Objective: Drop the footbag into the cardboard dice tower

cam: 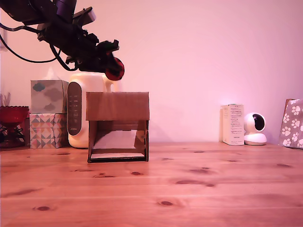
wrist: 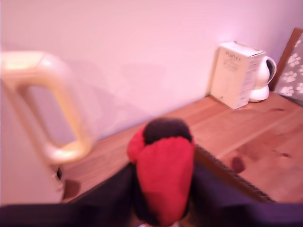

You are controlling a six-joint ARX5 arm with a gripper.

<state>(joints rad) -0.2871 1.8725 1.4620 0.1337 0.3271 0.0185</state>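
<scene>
Carrying the footbag (cam: 114,69) above the cardboard dice tower (cam: 118,126).
My fingers (wrist: 113,194) pinch it; next I must centre over the tower's top, then release.
</scene>
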